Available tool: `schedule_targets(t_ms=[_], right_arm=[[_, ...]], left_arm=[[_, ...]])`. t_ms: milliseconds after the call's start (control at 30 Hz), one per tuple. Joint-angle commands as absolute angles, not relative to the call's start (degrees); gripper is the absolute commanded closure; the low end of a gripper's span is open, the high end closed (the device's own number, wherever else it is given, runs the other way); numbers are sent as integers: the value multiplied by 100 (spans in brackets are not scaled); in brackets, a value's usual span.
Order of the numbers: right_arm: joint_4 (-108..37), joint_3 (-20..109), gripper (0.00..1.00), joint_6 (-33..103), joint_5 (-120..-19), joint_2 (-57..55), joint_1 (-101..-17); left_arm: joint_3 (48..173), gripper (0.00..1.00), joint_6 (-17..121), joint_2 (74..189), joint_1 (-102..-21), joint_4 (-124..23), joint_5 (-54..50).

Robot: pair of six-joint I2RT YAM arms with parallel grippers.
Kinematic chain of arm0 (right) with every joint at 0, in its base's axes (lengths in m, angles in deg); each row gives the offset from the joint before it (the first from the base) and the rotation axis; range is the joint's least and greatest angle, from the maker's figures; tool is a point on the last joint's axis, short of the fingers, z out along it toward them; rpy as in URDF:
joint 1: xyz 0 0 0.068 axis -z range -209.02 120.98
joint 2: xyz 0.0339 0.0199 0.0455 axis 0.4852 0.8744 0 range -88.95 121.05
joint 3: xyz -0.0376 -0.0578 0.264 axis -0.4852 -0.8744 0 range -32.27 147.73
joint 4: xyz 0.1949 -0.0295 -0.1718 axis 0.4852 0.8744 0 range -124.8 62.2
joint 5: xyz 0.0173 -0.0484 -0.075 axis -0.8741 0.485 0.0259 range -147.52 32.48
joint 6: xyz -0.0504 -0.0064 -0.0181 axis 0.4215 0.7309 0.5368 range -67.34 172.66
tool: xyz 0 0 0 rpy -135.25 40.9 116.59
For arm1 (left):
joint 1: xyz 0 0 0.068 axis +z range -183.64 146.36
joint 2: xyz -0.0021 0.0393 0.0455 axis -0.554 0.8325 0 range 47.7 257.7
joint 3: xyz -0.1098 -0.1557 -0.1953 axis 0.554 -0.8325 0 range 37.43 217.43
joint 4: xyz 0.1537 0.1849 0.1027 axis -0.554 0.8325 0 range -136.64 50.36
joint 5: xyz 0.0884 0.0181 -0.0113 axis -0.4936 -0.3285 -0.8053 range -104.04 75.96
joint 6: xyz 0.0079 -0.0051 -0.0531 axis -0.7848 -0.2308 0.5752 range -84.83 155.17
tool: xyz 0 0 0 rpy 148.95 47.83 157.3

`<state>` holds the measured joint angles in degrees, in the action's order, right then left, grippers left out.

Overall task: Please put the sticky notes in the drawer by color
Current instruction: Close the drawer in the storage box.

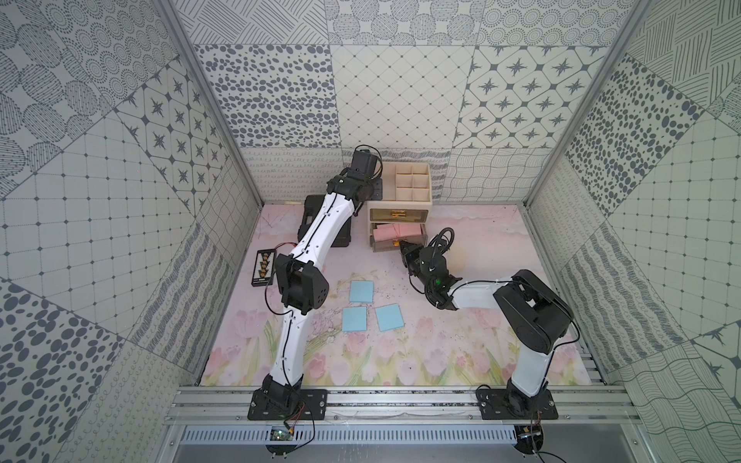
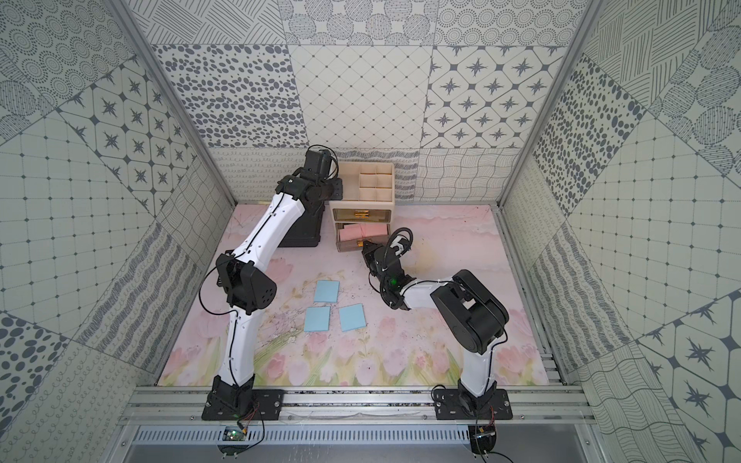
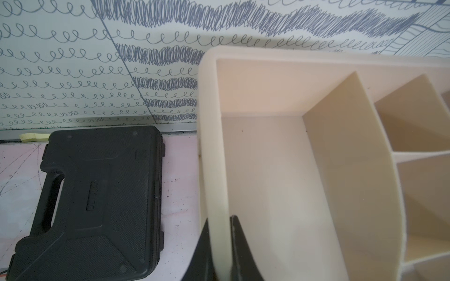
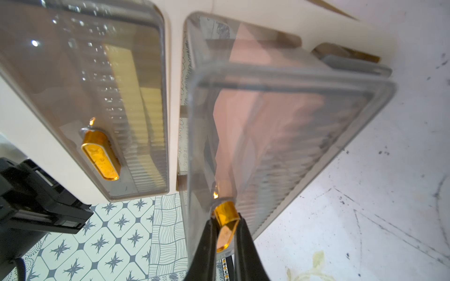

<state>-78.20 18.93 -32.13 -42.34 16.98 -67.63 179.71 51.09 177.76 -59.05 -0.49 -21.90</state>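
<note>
Evidently the right gripper (image 4: 226, 217) is pinching the gold handle (image 4: 227, 230) of the bottom drawer (image 1: 381, 244), which stands pulled out with the pink sticky notes (image 1: 397, 231) inside. The left gripper (image 3: 220, 220) is clamped on the tray wall of the cabinet (image 1: 401, 208). Closing looks due: push straight along the slide and hold the brace firm so the cabinet doesn't skid. Three blue sticky notes (image 1: 361, 291) lie on the bench (image 1: 481, 320).
</note>
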Motion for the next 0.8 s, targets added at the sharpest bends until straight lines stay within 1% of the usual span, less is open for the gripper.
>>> schedule_targets(t_ms=[0, 133, 167, 300, 367, 400, 500, 767], right_arm=[[-8674, 1936, 100, -2873, -3472, 1396, -6604], [-8443, 1945, 100, -2834, -3701, 1340, -6603], [-8375, 1933, 96, -2795, -3760, 1319, -6602], [-8401, 1726, 46, -2641, -3898, 1213, -6585], [-8354, 1688, 30, -2526, -4027, 1132, -6559], [-8342, 1670, 25, -2452, -4108, 1082, -6554], [-8231, 1717, 22, -2098, -4372, 845, -6542], [-7102, 1629, 22, -1100, -4762, -370, -6559]], left_arm=[[17900, 100, 4923, 17679, -6075, 1557, -895], [17495, 100, 5008, 17537, -6106, 1366, -857], [17487, 100, 5043, 17557, -6106, 1394, -831], [17457, 100, 5143, 17568, -6158, 1530, -840], [17411, 100, 5173, 17542, -6181, 1536, -904], [17404, 100, 5191, 17543, -6183, 1547, -925], [17435, 100, 5263, 17551, -6179, 1619, -1023], [17418, 100, 5370, 17550, -6194, 1646, -1021]])
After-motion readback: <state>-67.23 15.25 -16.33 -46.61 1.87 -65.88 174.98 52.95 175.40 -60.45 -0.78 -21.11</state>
